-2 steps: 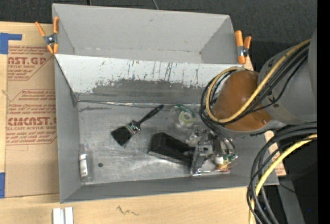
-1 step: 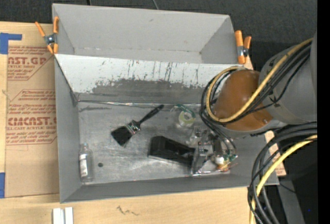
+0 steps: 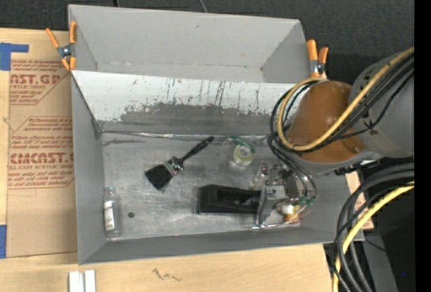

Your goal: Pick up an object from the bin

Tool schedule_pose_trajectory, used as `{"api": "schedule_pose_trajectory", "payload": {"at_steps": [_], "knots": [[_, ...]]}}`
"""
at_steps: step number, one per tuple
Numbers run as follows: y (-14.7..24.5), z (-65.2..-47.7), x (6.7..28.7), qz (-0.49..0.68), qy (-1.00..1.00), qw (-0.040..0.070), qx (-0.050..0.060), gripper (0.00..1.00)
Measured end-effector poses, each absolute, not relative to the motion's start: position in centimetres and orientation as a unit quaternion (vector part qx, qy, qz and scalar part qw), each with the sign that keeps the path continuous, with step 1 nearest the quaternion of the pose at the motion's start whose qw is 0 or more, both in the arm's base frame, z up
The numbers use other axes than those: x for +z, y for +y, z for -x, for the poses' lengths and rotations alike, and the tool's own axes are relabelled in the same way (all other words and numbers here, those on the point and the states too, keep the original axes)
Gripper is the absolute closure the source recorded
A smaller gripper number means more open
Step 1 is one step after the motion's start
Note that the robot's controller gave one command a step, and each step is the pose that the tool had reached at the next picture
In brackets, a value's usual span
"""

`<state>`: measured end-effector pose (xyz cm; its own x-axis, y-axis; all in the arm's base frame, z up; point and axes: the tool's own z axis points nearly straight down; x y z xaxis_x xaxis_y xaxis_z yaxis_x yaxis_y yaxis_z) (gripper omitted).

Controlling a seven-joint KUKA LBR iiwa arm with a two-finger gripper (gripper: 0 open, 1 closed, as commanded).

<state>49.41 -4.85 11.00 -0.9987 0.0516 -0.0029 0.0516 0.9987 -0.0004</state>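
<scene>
Hanging end effector (image 3: 264, 213) at right end, black block (image 3: 221, 200)

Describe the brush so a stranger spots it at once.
In the grey metal bin, look mid-floor, up and left of the flat black block. The brush lies aslant there. It alone has a thin handle and a flared black head.
</scene>
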Motion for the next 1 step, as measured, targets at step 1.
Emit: {"api": "schedule_pose_trajectory", "payload": {"at_steps": [1], "knots": [[-7.11,-48.51,22.25,-0.013,1.0,-0.001,0.0,1.0]]}}
